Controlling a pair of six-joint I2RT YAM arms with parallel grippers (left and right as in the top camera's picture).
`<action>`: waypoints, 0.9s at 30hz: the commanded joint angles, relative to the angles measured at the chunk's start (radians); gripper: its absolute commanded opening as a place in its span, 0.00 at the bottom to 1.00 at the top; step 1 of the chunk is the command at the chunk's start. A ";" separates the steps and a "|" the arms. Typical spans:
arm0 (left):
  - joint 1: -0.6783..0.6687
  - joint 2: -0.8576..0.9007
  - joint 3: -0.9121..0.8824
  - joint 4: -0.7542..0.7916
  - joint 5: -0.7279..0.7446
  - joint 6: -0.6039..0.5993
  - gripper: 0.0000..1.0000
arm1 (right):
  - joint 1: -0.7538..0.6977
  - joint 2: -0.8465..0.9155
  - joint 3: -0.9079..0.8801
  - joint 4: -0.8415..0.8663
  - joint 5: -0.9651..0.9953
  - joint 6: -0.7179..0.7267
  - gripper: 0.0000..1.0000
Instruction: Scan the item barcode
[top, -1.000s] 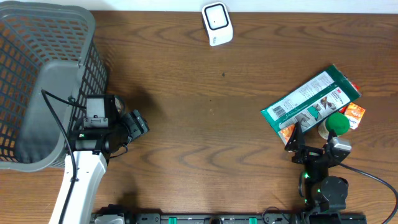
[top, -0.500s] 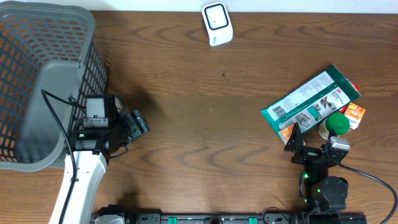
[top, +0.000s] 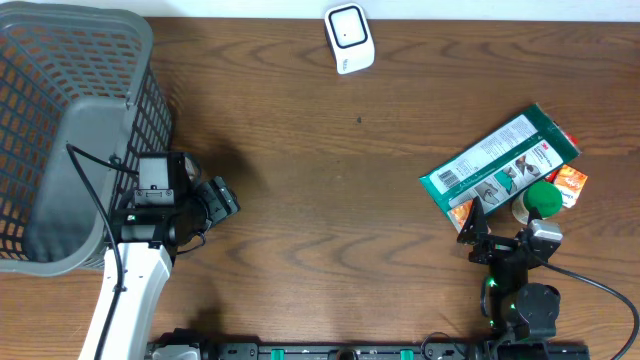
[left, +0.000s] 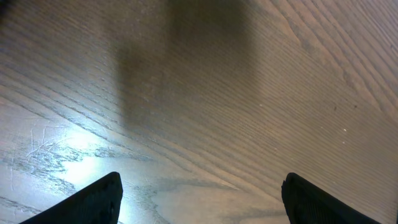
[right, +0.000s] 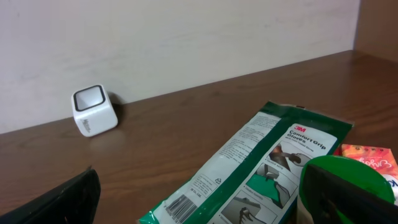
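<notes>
The left pincer (top: 221, 198) gapes wide and empty over the table (top: 330, 180). The right pincer (top: 504, 238), equally wide, holds nothing near the green packet (top: 500, 165).

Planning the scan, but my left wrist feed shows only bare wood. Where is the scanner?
Observer: The white scanner stands at the far edge of the table, near the middle.
Operator: And the item?
Observer: A green packet lies flat on the right side, barcode facing up.
Operator: Is it held?
Observer: No; the right gripper is at the packet's near edge, jaws open, nothing gripped.
</notes>
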 joint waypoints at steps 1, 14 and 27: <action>0.005 0.002 0.016 -0.001 -0.011 0.014 0.83 | -0.018 -0.007 -0.002 -0.004 -0.004 -0.014 0.99; 0.005 -0.567 -0.006 -0.094 -0.191 0.021 0.83 | -0.018 -0.007 -0.002 -0.004 -0.004 -0.014 0.99; 0.006 -1.104 -0.085 -0.093 -0.291 0.024 0.99 | -0.018 -0.007 -0.002 -0.004 -0.004 -0.014 0.99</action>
